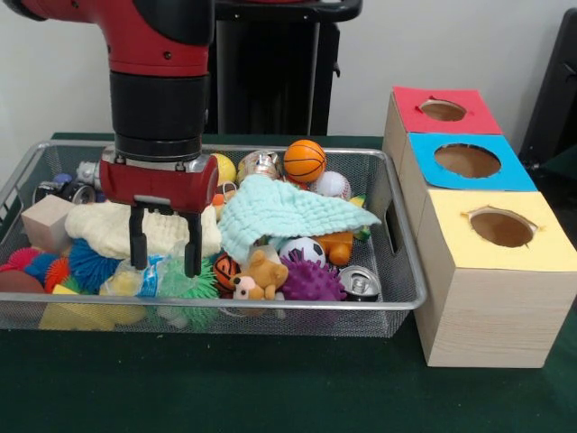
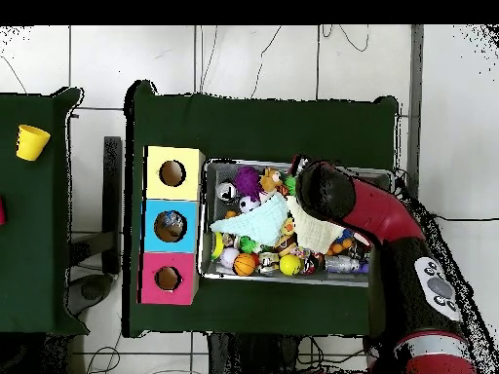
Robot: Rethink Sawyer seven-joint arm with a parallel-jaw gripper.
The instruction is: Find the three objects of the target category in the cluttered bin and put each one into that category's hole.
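The wire bin (image 1: 397,302) sits near, full of toys and balls. The gripper (image 1: 165,257) hangs over its left side, fingers spread, holding nothing. Three boxes with holes (image 1: 491,225) stand right.

A: Can you read any lettering, brand, or number here?

B: None. The cans (image 1: 361,283) in the wire bin (image 1: 397,298) show only their silver tops, and any print on their sides is too small to make out.

A: What about the three boxes with holes?

B: The red box (image 1: 445,110), the blue box (image 1: 469,162) and the yellow box (image 1: 500,230) carry plain coloured tops, no labels. The arm's grey patches (image 2: 441,290) in the overhead view are unreadable.
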